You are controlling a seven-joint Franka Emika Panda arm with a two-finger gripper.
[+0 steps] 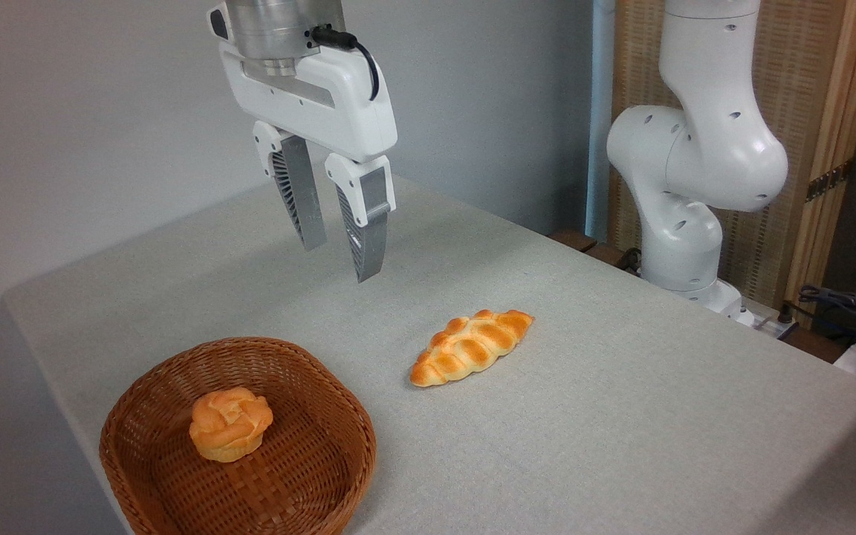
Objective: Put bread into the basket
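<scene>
We have the pincer (339,256) hanging above the bench (621,416), its two fingers fully apart and holding nothing. The loaf (471,347) lies flat on the bench, below and to the right of the pincer, and just right of the basket (168,386), clear of its rim. So the step in hand, as we judge it, is the reach and grasp.

To do it well we would bring the pincer over the loaf's thick middle, not its tapered ends, and turn the wrist so the fingers close across the short width. The loaf lies on a slant, its near tip pointing toward the basket, so the fingers should line up square to that slant. We would keep the gap as it is while descending, since the fingers are already fully open. Its glossy ridges may slip, so we close firmly and lift straight.

The count: one loaf, one basket, one small round bun (230,424) already sitting inside the basket, one pincer. We should set the loaf down beside that bun, not on top.
</scene>
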